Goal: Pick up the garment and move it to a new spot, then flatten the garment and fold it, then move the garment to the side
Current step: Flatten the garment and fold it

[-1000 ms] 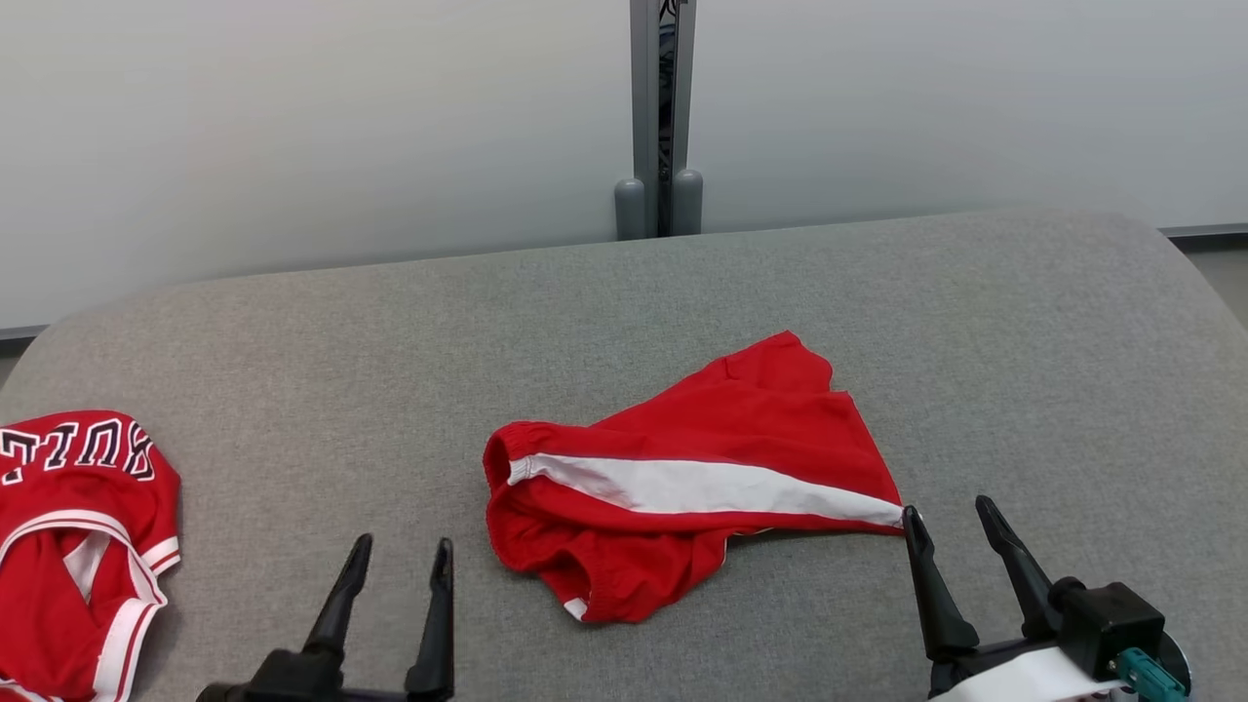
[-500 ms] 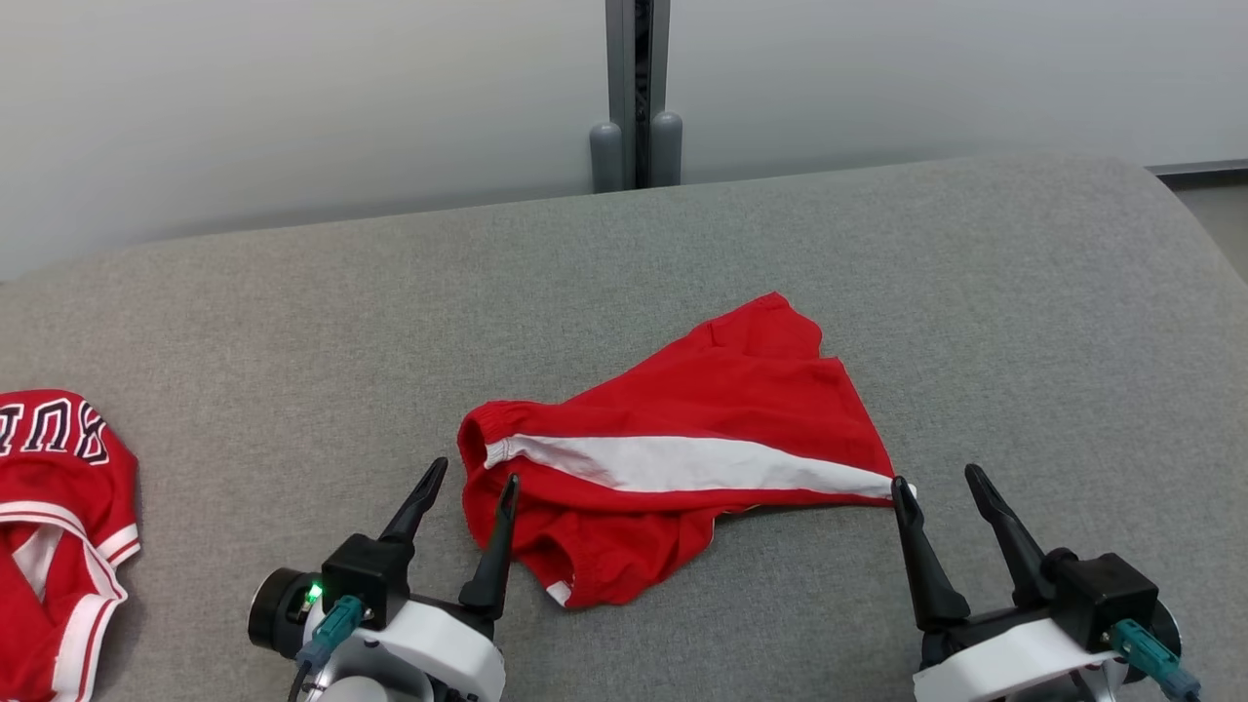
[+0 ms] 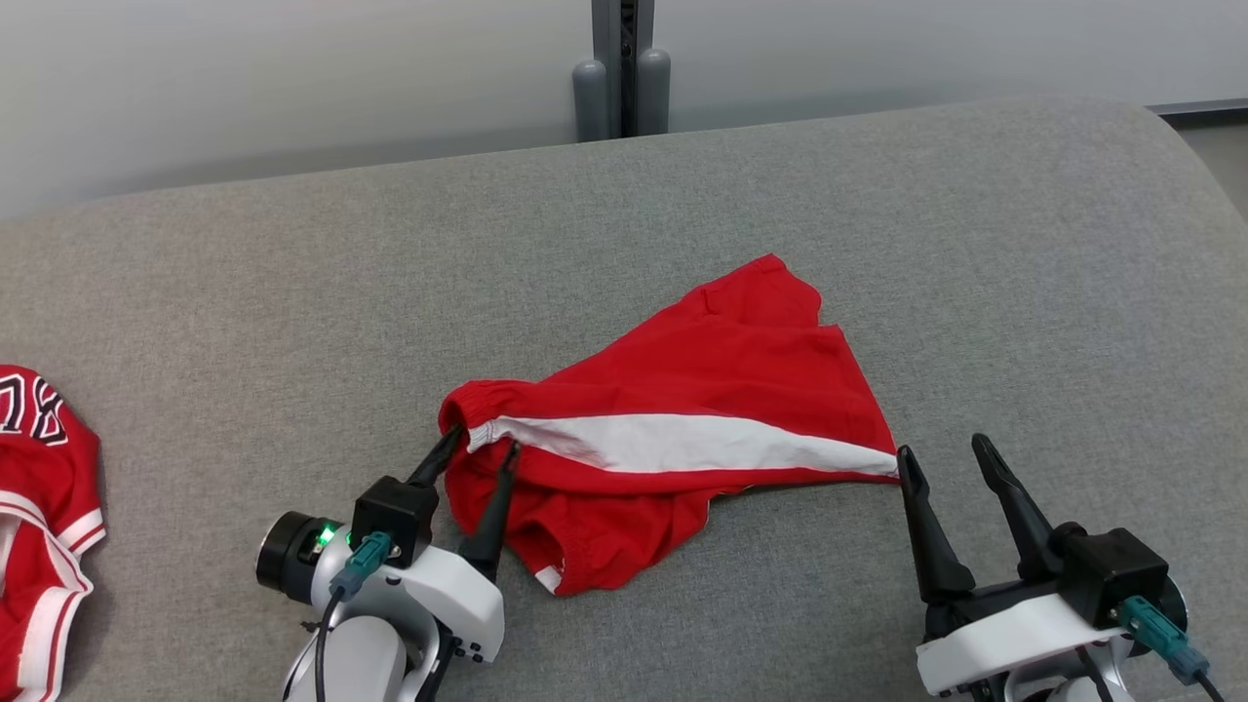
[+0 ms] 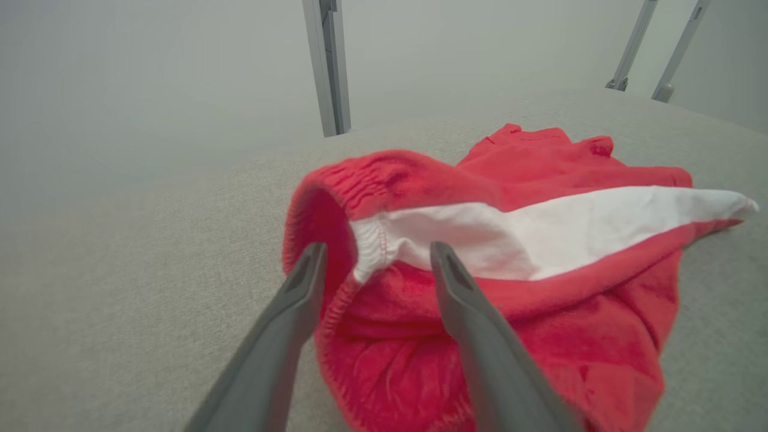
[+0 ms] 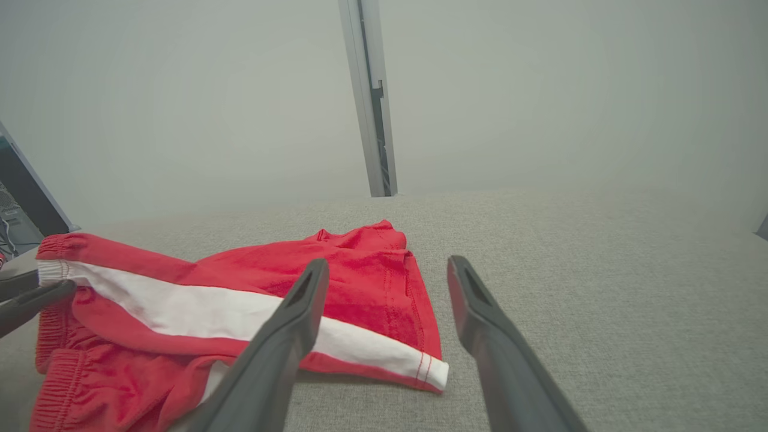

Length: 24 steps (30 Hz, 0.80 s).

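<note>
The garment [image 3: 721, 390] is a pair of red shorts with a white side stripe, lying crumpled at the middle of the grey padded table [image 3: 292, 273]. My left gripper [image 3: 483, 442] is open at the shorts' left end. Its two fingers stand either side of the elastic waistband corner [image 4: 384, 180], with fabric between them. My right gripper [image 3: 942, 448] is open just right of the stripe's hem corner [image 5: 435, 372], low over the table. Its left finger stands over the shorts [image 5: 252, 270] near the hem, and nothing is between its fingers.
A second red garment, a jersey with white trim and black lettering [image 3: 39, 507], lies at the table's left edge. A grey metal post [image 3: 621, 68] stands behind the table against a pale wall. Bare table surface lies behind and to the right of the shorts.
The head camera has tilted down. My left gripper has moved forward and right, from short of the shorts until it straddles the waistband corner. The right gripper has stayed by the hem.
</note>
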Tool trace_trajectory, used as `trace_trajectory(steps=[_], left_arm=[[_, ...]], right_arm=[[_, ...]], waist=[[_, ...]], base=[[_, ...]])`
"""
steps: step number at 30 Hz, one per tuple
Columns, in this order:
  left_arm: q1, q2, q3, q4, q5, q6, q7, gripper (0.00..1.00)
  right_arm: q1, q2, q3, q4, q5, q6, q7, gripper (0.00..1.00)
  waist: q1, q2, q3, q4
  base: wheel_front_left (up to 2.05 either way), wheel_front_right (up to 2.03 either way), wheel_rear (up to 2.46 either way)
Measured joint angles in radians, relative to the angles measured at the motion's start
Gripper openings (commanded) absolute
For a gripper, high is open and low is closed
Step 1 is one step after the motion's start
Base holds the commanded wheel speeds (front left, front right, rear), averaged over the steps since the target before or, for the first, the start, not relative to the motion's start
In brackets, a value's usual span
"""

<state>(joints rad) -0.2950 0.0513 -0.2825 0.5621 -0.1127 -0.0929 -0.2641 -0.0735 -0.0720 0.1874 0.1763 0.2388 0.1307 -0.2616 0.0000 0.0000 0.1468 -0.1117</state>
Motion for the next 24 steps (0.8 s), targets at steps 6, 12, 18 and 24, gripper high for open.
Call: trace_trajectory(steps=[6,12,18,24], left_arm=[[-0.007,0.0,-0.015,0.014,0.002,-0.012,0.0,0.0],[-0.016,0.009,-0.016,-0.008,-0.002,-0.017,0.0,0.0],[0.005,0.043,-0.004,-0.079,-0.013,-0.022,0.0,0.0],[0.031,0.067,-0.012,-0.12,-0.012,-0.025,0.0,0.0]], right_arm=[[0.0,0.002,-0.003,0.001,0.0,0.0,0.0,1.0],[-0.006,0.003,0.004,0.037,0.014,0.0,0.0,1.0],[-0.05,-0.002,-0.017,0.147,0.064,0.0,0.0,1.0],[-0.118,-0.02,0.025,0.3,0.113,0.0,0.0,1.0]], waist=[[0.0,0.0,0.009,0.005],[0.0,0.0001,0.011,0.008],[0.0,0.0,0.027,0.018],[0.0,0.0001,0.035,0.039]], base=[[0.0,0.0,0.0],[0.0,0.0,0.0],[0.0,0.0,0.0],[0.0,0.0,0.0]])
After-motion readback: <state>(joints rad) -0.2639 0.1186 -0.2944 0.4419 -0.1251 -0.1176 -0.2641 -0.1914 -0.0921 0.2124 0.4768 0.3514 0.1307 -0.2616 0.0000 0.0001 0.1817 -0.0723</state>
